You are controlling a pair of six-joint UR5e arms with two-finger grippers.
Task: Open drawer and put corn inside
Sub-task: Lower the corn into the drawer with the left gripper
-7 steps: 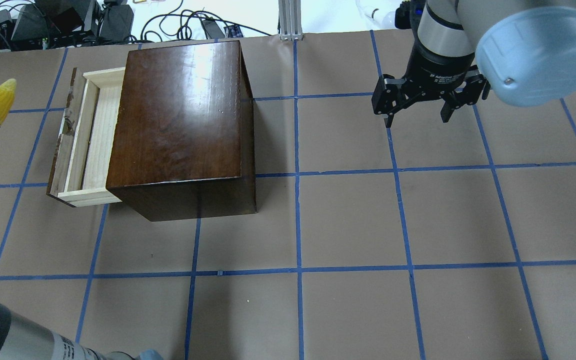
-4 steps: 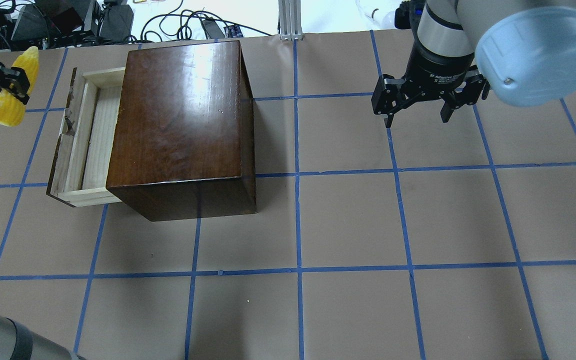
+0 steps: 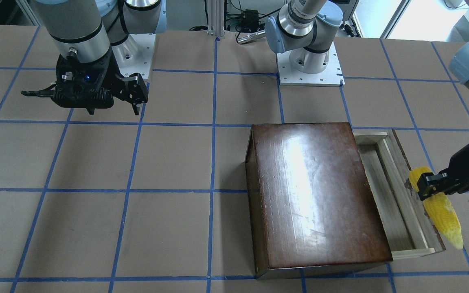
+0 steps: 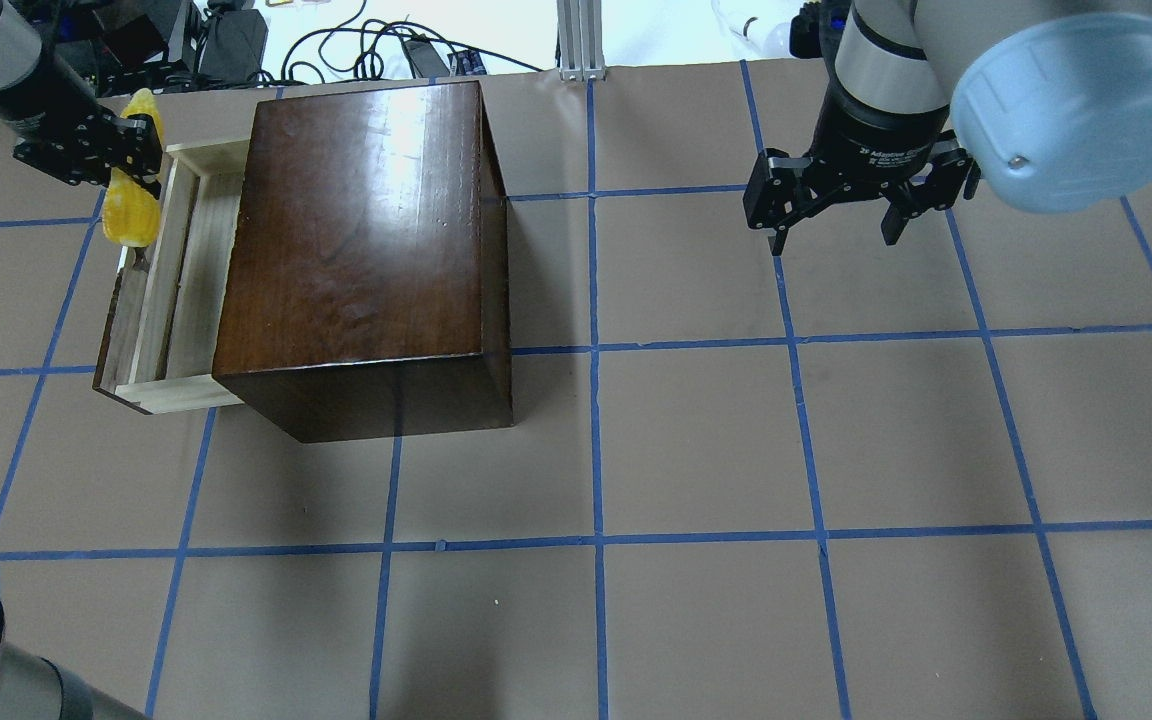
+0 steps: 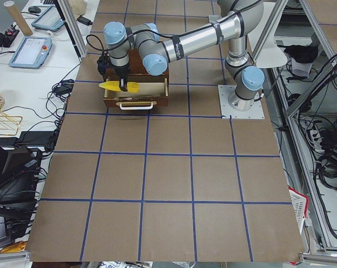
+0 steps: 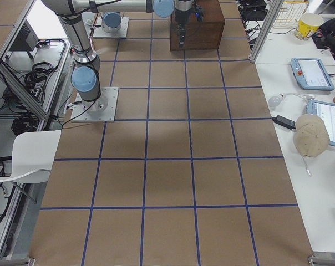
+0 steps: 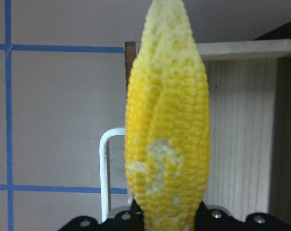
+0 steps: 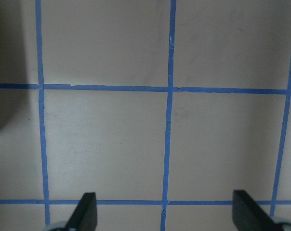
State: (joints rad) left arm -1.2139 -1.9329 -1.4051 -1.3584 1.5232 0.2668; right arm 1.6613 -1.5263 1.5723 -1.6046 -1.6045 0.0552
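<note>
Brown paper-covered table (image 4: pixel 696 440), gridded with blue tape lines (image 4: pixel 597 450). Silver aluminium profile post (image 4: pixel 573 40) at the far edge. Side bench holds a blue-framed tablet (image 6: pixel 310 73) and a beige rounded object (image 6: pixel 310 137), possibly a cap. White plastic chair (image 6: pixel 31 152) beside the table.

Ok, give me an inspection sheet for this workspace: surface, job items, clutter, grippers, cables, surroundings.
Surface: brown paper-covered table with a blue tape grid.
Job's things: pale wooden drawer with a dark front, pulled partly out of the glossy dark-brown wooden box, visible part empty; bright yellow corn cob held over the drawer's front edge, not inside.
Clutter: nothing seen.
Grippers: left gripper shut on the corn; right gripper open, empty, above bare table.
Cables: black cables beyond the table's far edge.
Surroundings: white chair; teach pendants on a side bench.
</note>
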